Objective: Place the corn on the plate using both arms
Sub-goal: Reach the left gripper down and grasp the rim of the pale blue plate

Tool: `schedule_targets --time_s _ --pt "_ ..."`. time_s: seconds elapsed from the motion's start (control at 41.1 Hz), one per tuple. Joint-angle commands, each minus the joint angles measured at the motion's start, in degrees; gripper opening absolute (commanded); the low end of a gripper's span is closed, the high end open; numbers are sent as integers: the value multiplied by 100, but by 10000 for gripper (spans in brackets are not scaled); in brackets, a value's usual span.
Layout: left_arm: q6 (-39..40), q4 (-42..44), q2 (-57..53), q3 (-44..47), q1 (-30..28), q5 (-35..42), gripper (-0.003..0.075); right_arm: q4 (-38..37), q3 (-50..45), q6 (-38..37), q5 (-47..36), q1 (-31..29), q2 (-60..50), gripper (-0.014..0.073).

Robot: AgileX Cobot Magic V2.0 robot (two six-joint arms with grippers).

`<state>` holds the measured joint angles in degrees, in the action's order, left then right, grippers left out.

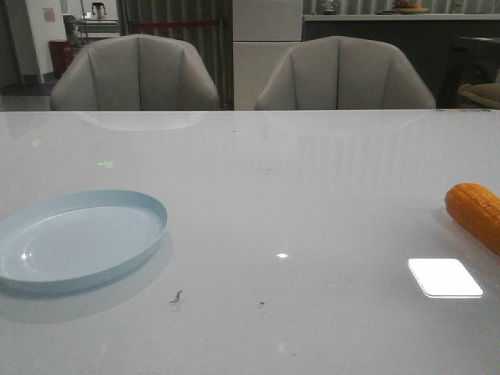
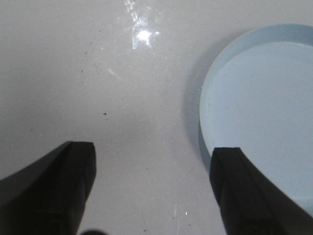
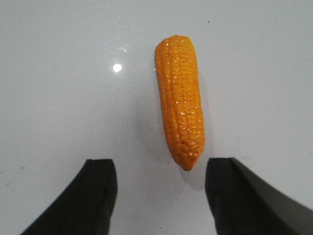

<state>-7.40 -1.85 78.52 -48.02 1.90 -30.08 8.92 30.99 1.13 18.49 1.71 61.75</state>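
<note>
Both black grippers gape wide, holding nothing: the right gripper (image 3: 159,188) above the orange-yellow kernelled corn cob (image 3: 181,100), the left gripper (image 2: 151,178) beside the round pale blue plate (image 2: 254,112).

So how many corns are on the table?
1. The corn lies on the table's far right edge, partly cut off, opposite the plate.
</note>
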Motion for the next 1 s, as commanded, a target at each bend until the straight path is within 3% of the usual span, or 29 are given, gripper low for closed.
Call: schedule_targets --time_s 0.0,0.243,0.778,0.875,0.972 --pt "-358 -101 388 -608 150 -9 488 12 204 34 -374 -5 -60 510" --pt "-383 -112 1490 -1305 416 -21 382 12 204 34 -330 -5 -60 510" --pt "-383 -752 2588 -1451 460 -9 365 12 204 34 -328 -5 -60 510" --pt "-383 -752 2605 -1451 460 -9 275 12 204 34 -328 -5 -60 510" --pt "-383 -752 2612 -1451 460 -9 111 12 204 34 -328 -5 -60 510"
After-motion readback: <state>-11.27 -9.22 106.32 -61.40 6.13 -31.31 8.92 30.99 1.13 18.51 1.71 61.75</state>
